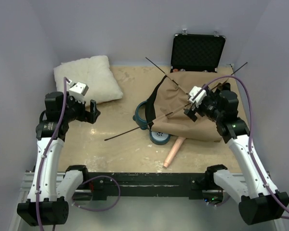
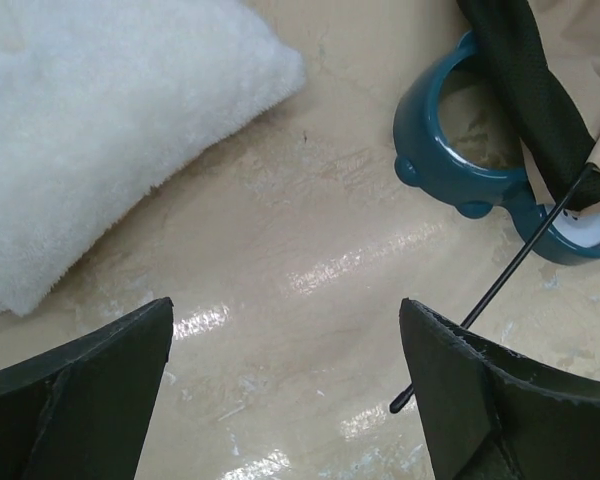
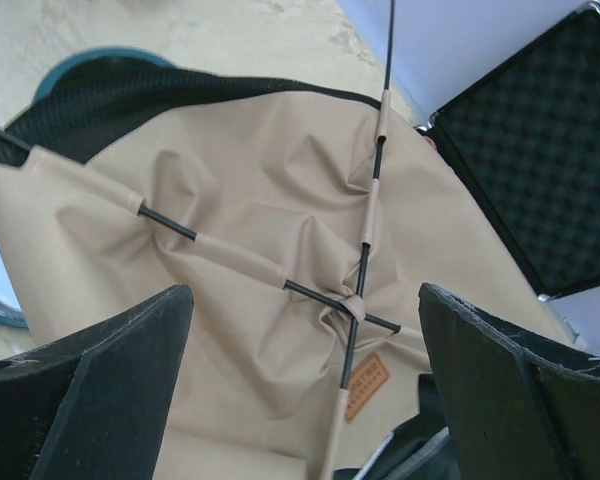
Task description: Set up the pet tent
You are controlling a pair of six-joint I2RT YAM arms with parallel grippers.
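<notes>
Top external view shows the pet tent (image 1: 183, 122), a large sheet of tan-brown woven fabric with black mesh lining. It lies collapsed and wrinkled on the right half of the pale, glossy table (image 1: 120, 149), in front of an open black hard case (image 1: 197, 52) with foam lining. Two thin, long dark poles (image 1: 130, 129) cross on top of it, and one of them reaches far to the left over the bare table.

In the right wrist view the poles pass through narrow fabric sleeves (image 3: 230, 250) and meet in a cross near a small brown label (image 3: 365, 385). The right gripper (image 3: 305, 310) hangs above this crossing with its fingers spread wide, holding nothing.

The left gripper (image 2: 285, 340) is also spread and empty, high over the table. The free tip of the long pole lies just beside its right finger. A fluffy white pillow (image 2: 100, 120) is on one side of it, and a round, smooth teal bowl (image 2: 450, 160) is partly under the black trim of the tent.

I judge that the poles are already threaded but the tent is not yet raised. The next move probably calls for pinching a pole end and bending it so the fabric lifts into a pyramid. The poles are thin, round and springy, so they may slip, and the soft cloth gives no support.
</notes>
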